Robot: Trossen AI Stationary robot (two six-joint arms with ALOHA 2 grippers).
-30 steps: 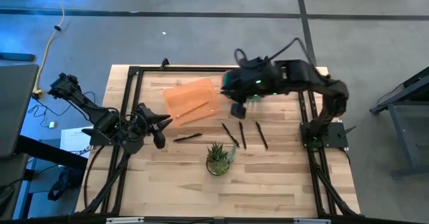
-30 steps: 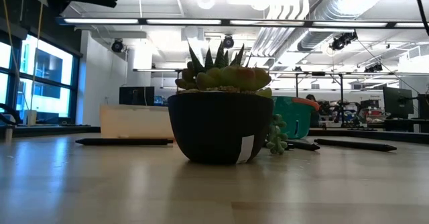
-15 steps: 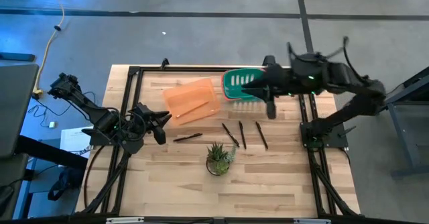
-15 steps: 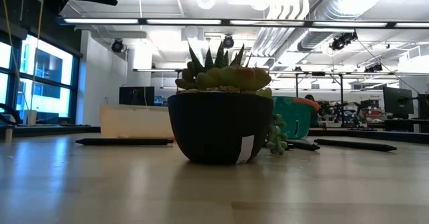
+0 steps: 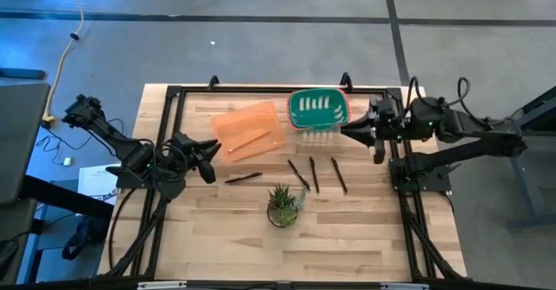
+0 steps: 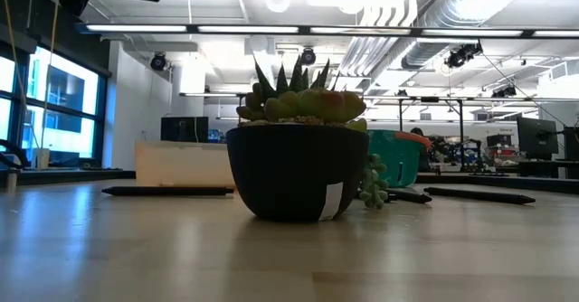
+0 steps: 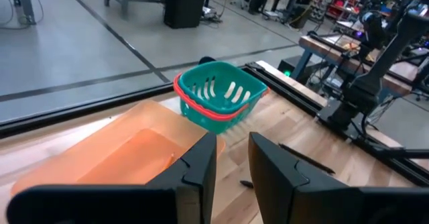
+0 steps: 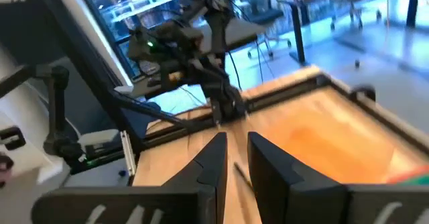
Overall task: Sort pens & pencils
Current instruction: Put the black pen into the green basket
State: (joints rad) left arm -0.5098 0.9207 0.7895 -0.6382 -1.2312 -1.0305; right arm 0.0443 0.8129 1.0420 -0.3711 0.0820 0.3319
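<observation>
Pens (image 5: 314,174) between plant (image 5: 283,205) and, seemingly, basket (image 5: 318,112)

The table (image 5: 347,238) has a top of light wood planks with a smooth, slightly shiny finish, and a frame of black matt metal rails (image 5: 171,134) runs along its edges. The tray (image 5: 250,129) is of orange plastic, a little translucent, with a smooth surface. The basket (image 5: 318,109) is of teal plastic with slots in its wall and a red rim. The pens (image 5: 313,174) look dark and matt. The plant pot (image 6: 294,171) is black with a dull, smooth surface and carries a small white label. Both arms look like black matt plastic or metal; which of the two cannot be told.
</observation>
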